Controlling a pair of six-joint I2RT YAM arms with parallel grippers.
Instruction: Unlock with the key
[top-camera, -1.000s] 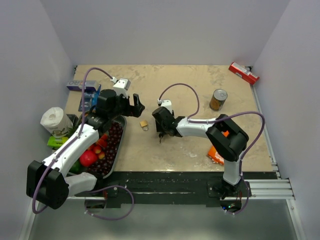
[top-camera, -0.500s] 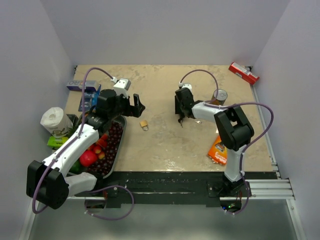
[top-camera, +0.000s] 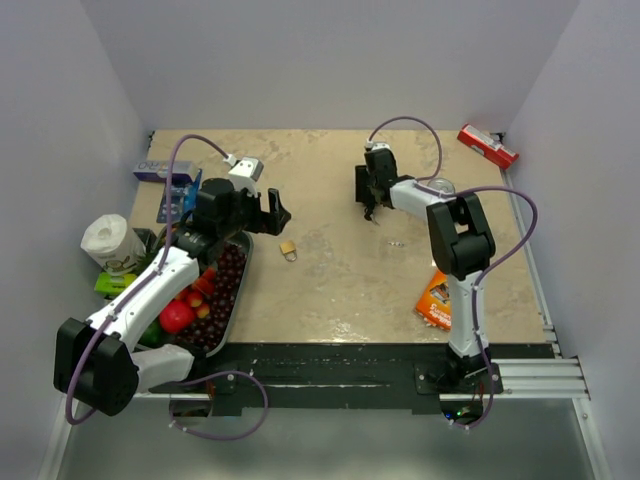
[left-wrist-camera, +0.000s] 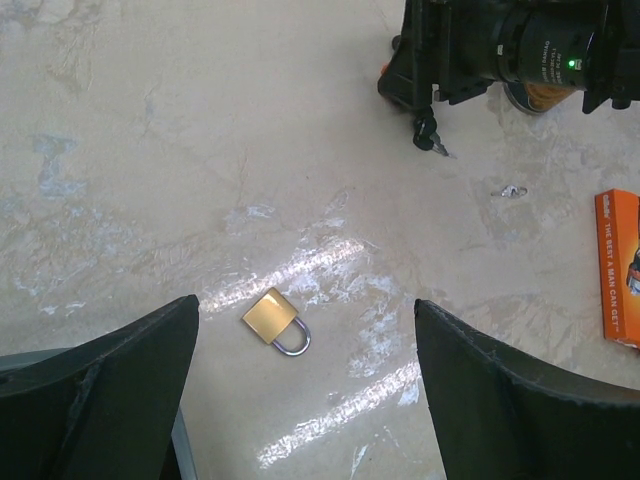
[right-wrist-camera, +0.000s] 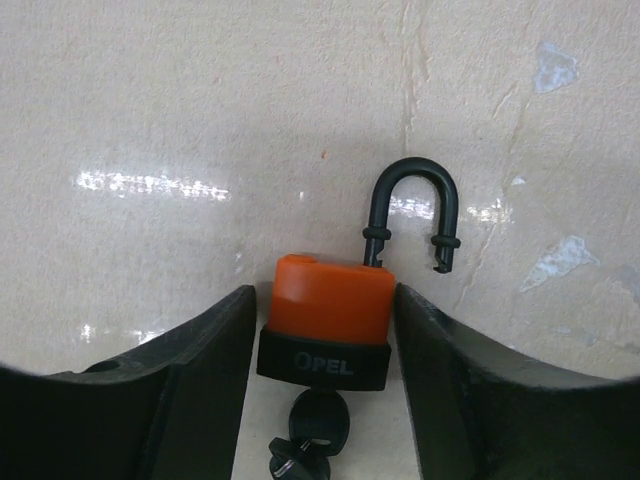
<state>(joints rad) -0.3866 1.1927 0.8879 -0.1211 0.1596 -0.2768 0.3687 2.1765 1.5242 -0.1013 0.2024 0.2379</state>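
Note:
My right gripper (top-camera: 371, 207) is opening around the orange-bodied padlock (right-wrist-camera: 325, 300) at the table's back middle. In the right wrist view its fingers (right-wrist-camera: 210, 350) stand loosely on both sides of the body, and the black shackle (right-wrist-camera: 415, 215) stands open. A black-headed key (right-wrist-camera: 320, 422) sits in the padlock's base, and another black head hangs below it. The key also shows in the left wrist view (left-wrist-camera: 428, 133), under the right gripper. A small brass padlock (top-camera: 288, 248) lies shut on the table. My left gripper (top-camera: 273, 211) hovers open above it, with the brass padlock between its fingers in the left wrist view (left-wrist-camera: 270, 315).
A metal tray (top-camera: 243, 268) of fruit lies at the left. A can (top-camera: 440, 186), an orange packet (top-camera: 434, 302) and a red box (top-camera: 487, 146) are at the right. A blue box (top-camera: 160, 172) and paper roll (top-camera: 105, 240) are far left. A small silvery piece (left-wrist-camera: 513, 190) lies on the table.
My right arm has swung from the table's middle, near the brass padlock, back and to the right, carrying the orange padlock. The left arm has not moved.

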